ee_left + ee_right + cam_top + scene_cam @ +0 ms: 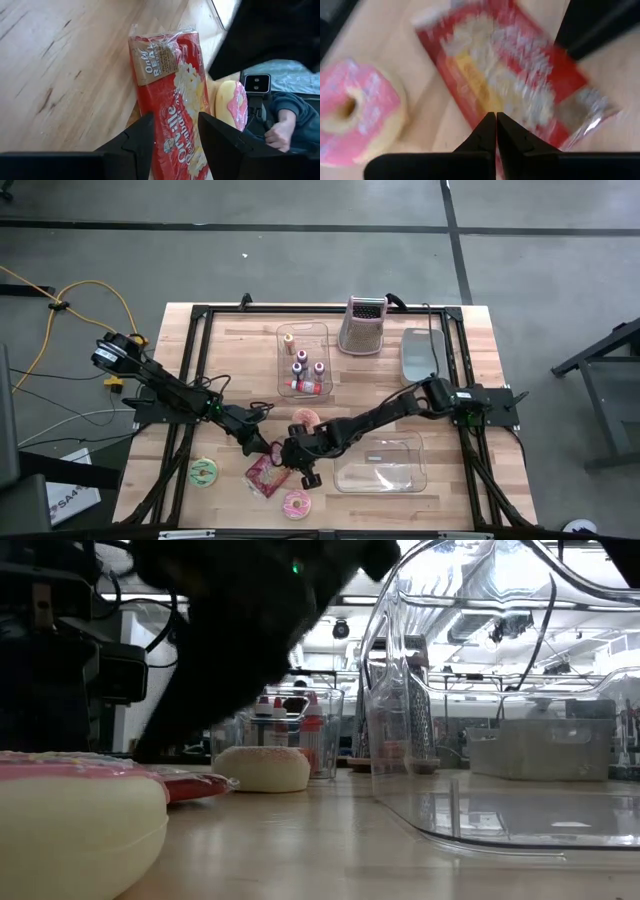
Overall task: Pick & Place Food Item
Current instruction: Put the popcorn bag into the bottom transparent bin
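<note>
Left wrist view shows the left hand [174, 145] parted astride the popcorn packet [172, 100], flat on the surface [60, 75] at 6 o'clock, probably light, crinkly, slippery film best pinched across its narrow width, while the right hand [496, 131] hovers clenched empty.

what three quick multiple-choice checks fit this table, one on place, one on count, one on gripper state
1. Where does the popcorn packet lie?
A. in the clear container
B. on the bare table between the donuts
C. on the grater

2. How many donuts show in the high view?
A. one
B. three
C. five

3. How does the right gripper stand?
A. shut, holding nothing
B. wide open
C. shut on a donut

Answers:
1 B: it lies flat on the wood, with the left gripper open astride it.
2 B: green donut, pink donut, and another donut by the arms.
3 A: its fingertips meet above the packet.
</note>
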Tool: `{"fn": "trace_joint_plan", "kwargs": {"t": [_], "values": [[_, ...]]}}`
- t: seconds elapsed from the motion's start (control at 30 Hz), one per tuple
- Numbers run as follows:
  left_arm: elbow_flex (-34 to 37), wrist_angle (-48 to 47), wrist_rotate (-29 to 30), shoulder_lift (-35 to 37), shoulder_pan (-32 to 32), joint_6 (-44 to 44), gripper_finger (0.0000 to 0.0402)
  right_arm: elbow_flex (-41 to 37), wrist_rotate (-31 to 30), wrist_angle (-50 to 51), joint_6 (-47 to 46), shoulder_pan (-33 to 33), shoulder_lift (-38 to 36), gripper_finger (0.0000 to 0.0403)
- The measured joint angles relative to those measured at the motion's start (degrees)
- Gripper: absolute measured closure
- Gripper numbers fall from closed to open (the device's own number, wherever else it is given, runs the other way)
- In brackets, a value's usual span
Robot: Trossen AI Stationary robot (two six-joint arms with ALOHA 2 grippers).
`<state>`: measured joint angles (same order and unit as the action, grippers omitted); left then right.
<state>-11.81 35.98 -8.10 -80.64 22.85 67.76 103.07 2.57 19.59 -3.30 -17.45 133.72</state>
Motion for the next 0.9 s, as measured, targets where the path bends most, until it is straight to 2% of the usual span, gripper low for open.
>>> {"fn": "trace_joint_plan", "kwargs": {"t": [0.07,0.57,0.9], "values": [[0.0,0.1,-0.1,0.0,0.0,0.0,0.0256,0.1,1.7,-1.7,-0.1,0.0,1.7,0.0401],[0.0,0.2,-1.4,0.0,0.0,1.0,0.0256,0.2,1.0,-2.2,-1.0,0.0,2.9,0.0401],[-0.1,-4.6,-0.4,0.0,0.0,4.3,0.0256,0.1,0.8,-2.3,-1.0,0.0,2.9,0.0401]]}}
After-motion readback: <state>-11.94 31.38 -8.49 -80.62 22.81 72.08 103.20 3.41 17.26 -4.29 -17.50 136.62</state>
